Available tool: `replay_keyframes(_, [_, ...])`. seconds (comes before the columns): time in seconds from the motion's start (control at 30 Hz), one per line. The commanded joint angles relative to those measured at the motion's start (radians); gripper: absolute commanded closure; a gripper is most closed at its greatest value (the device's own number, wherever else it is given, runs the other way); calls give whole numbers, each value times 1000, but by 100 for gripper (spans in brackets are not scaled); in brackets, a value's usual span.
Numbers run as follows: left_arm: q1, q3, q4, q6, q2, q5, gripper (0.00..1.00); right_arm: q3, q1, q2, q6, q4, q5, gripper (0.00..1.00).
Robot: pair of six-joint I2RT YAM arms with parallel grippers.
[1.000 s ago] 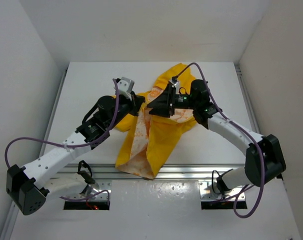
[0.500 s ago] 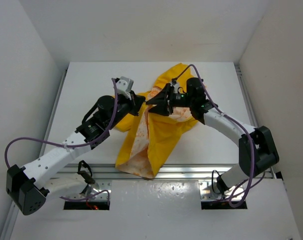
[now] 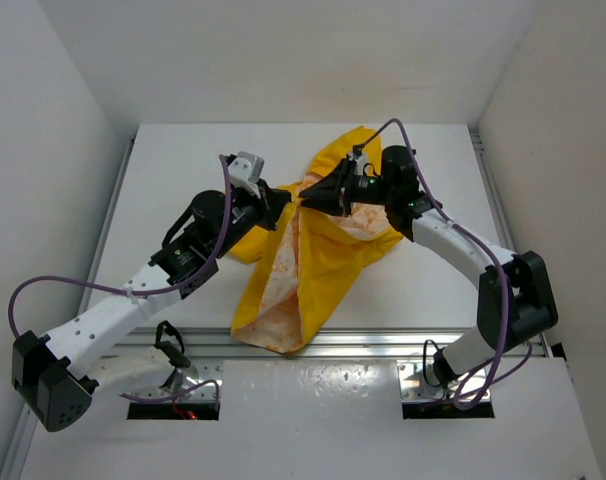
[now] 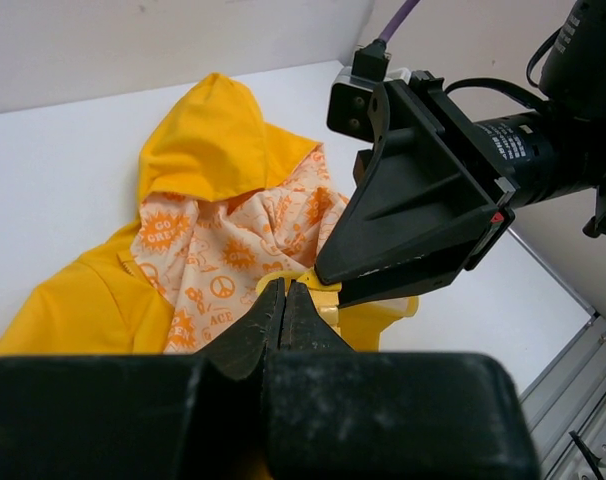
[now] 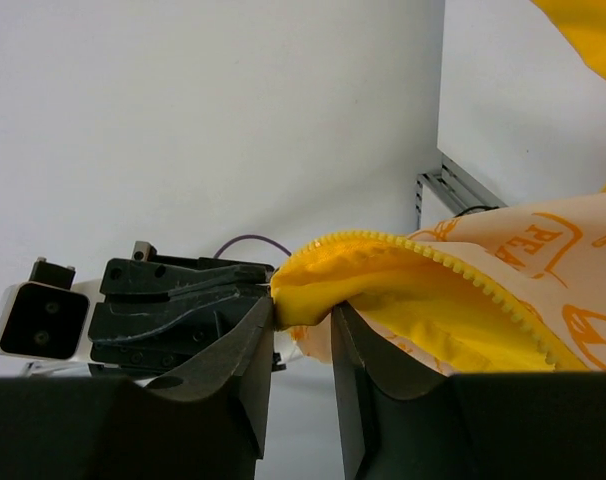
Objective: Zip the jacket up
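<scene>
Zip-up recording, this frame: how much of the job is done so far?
Done: nothing zipped; the jacket lies open, its printed lining showing. In hand: the left gripper is shut on a front edge, the right gripper is closing on the toothed edge beside it. Left: joining both sides and pulling the slider, which I cannot spot.

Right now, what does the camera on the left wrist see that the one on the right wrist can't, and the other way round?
Only the left wrist view shows the hood of the soft bright yellow fabric jacket lying on the white table, and the right gripper from outside. Only the right wrist view shows the yellow zipper teeth along the edge between that gripper's fingers, with the left gripper just behind. Both show the white, orange-printed lining.
</scene>
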Motion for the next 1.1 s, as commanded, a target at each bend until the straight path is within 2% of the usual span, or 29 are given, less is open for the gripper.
replay_keyframes(0.0, [12,1,62,-14,-28,20,100,48,1,0,23,51,3,71])
replay_keyframes(0.4, [2,-8,53,-32,-10,69,100,48,18,-2,17,117,-5,83])
replay_keyframes(0.57, [2,-8,53,-42,0,78,100,33,23,-16,-2,174,-16,100])
replay_keyframes(0.77, [37,-19,53,-65,9,67,100,-40,24,-68,-90,292,-94,100])
replay_keyframes(0.9, [61,-28,66,-83,21,81,100,-99,23,-114,-140,294,-180,100])
replay_keyframes(1.07, [116,-59,99,-160,52,185,100,-123,6,-172,-204,263,-279,100])
